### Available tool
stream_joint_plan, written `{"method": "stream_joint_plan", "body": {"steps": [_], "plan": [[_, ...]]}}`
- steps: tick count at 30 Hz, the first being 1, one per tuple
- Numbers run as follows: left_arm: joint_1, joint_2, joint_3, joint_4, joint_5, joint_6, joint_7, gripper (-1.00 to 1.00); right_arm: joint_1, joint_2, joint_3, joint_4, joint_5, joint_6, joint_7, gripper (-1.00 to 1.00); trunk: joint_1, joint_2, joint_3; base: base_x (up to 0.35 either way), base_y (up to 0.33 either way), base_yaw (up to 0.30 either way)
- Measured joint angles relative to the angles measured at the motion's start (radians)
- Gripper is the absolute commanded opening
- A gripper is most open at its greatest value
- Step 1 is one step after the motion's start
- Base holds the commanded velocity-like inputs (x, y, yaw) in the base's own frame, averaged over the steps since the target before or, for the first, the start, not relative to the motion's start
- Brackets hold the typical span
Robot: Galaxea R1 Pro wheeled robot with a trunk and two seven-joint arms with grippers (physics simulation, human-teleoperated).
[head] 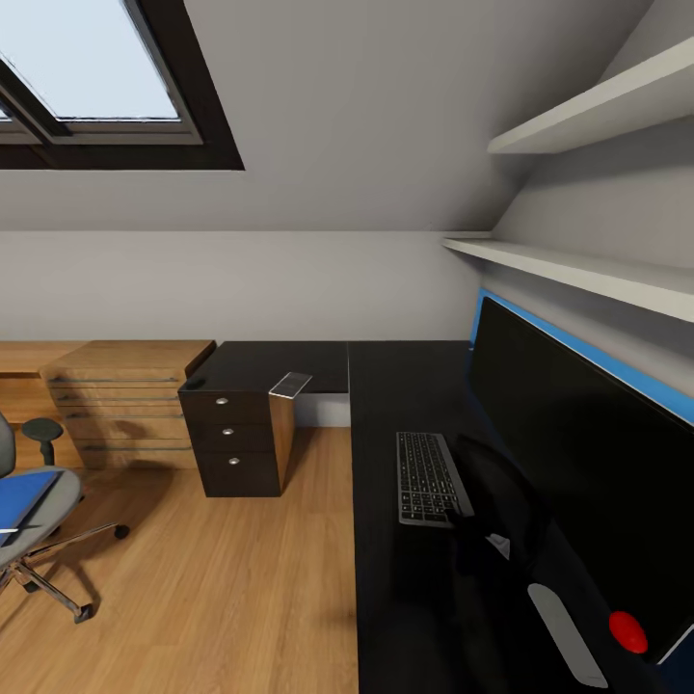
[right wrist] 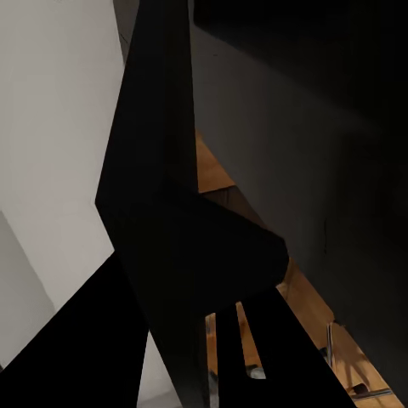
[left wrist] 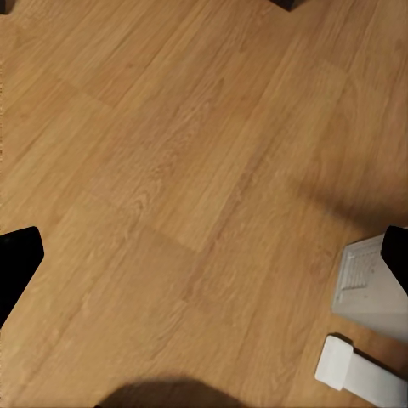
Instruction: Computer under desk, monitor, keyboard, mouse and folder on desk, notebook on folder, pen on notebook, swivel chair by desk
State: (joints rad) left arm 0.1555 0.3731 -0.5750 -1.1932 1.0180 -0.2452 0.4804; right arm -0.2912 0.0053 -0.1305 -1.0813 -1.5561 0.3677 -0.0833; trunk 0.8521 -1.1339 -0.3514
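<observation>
The black counter [head: 405, 386] is seen on the right of the head view, with the keyboard [head: 429, 478] held tilted over it by the right hand just beside the big black monitor [head: 578, 453], and a small dark lump that may be the mouse [head: 470, 528] sits just past the keyboard's near end. At the far left, the blue folder [head: 24, 499] is seen lying on the seat of the swivel chair [head: 43, 511], well apart from the counter, on the wooden floor [head: 222, 578]. 2 dark tips of the left hand [left wrist: 204, 255] are seen far apart with nothing between them over the floor, and the right hand holds the keyboard.
</observation>
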Motion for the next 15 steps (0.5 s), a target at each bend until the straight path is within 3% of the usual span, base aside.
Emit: {"method": "stream_joint_plan", "body": {"steps": [5, 6, 7, 15], "plan": [[0.000, 0.000, 0.000, 0.001, 0.000, 0.000, 0.000, 1.00, 0.000, 0.000, 0.000, -0.001, 0.000, 0.000, -0.001, -1.00, 0.000, 0.000, 0.000, 0.000, 0.000, 0.000], [0.000, 0.000, 0.000, 0.001, 0.000, 0.000, 0.000, 1.00, 0.000, 0.000, 0.000, -0.001, -0.001, 0.000, -0.001, 1.00, 0.000, 0.000, 0.000, 0.000, 0.000, 0.000], [0.000, 0.000, 0.000, 0.001, 0.000, 0.000, 0.000, 1.00, 0.000, 0.000, -0.002, 0.013, 0.023, 0.002, -0.003, 1.00, 0.000, 0.000, 0.000, 0.000, 0.000, 0.000], [0.000, 0.000, 0.001, 0.001, 0.000, 0.000, 0.000, 1.00, 0.000, -0.001, -0.002, 0.014, 0.023, 0.002, -0.002, 1.00, 0.000, 0.000, 0.000, 0.000, 0.000, 0.000]]}}
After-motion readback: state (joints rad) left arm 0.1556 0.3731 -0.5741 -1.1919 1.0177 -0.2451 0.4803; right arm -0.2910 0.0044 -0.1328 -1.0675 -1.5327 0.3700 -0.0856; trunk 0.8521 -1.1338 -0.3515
